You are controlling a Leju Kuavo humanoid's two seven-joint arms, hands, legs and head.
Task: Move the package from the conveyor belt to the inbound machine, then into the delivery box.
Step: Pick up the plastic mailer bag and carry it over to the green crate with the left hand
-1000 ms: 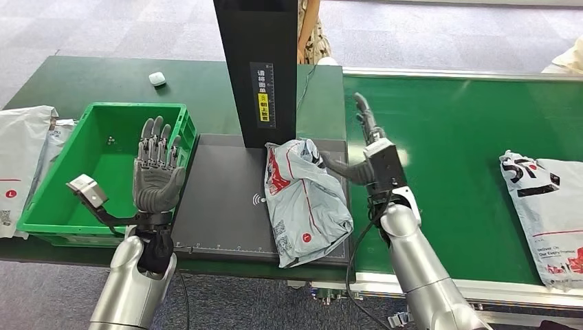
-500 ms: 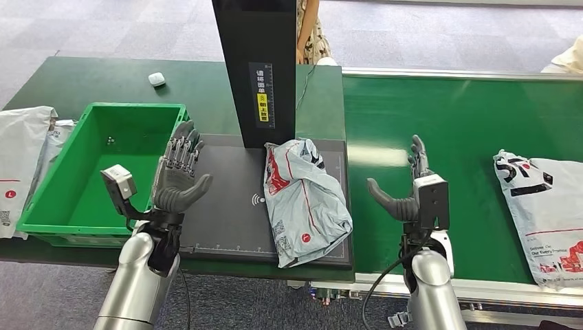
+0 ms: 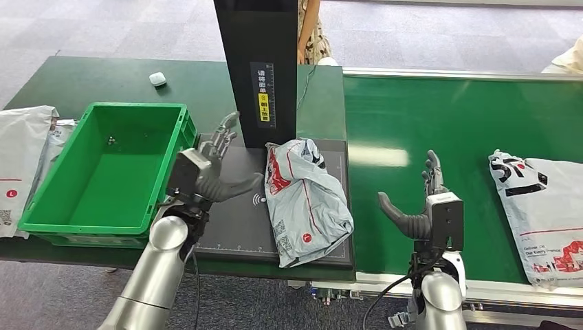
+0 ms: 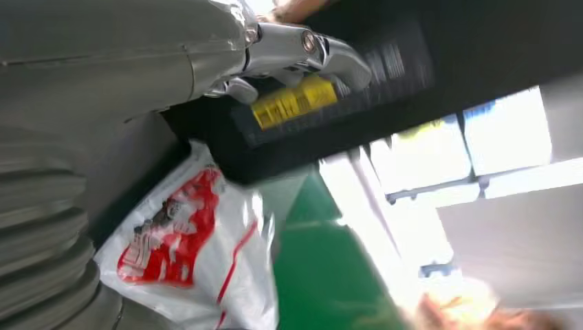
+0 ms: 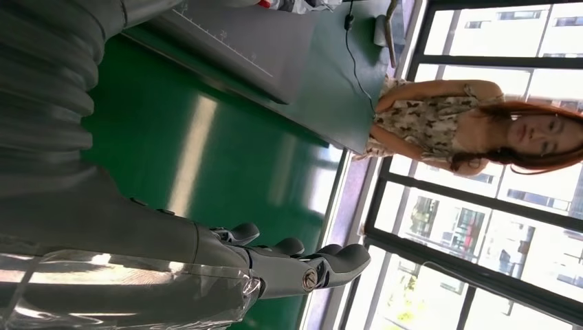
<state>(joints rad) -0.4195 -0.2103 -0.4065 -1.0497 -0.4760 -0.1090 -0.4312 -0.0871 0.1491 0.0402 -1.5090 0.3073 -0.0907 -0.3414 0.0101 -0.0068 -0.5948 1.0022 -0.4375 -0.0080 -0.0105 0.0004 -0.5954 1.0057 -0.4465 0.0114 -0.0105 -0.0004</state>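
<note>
A crumpled grey package [image 3: 304, 203] with red print lies on the dark platform of the inbound machine [image 3: 234, 227], at its right side; the left wrist view shows the package [image 4: 185, 254] close by. My left hand [image 3: 210, 172] hovers open over the platform's left part, fingers spread toward the machine's black column [image 3: 256, 69], a short gap from the package. My right hand [image 3: 421, 206] stands open and upright over the green conveyor belt [image 3: 447, 117], holding nothing. The green delivery box [image 3: 48, 206] sits left of the platform, almost bare inside.
A second printed package [image 3: 546, 206] lies on the belt at the far right. More white packages [image 3: 20, 158] lie left of the green box. A small white object [image 3: 157, 78] sits on the table behind. A person [image 5: 447, 130] stands beyond the table.
My left hand has swung right from above the green box to over the scan platform, nearer the package. My right hand has drawn back and right, away from the package. The belt's package crept left.
</note>
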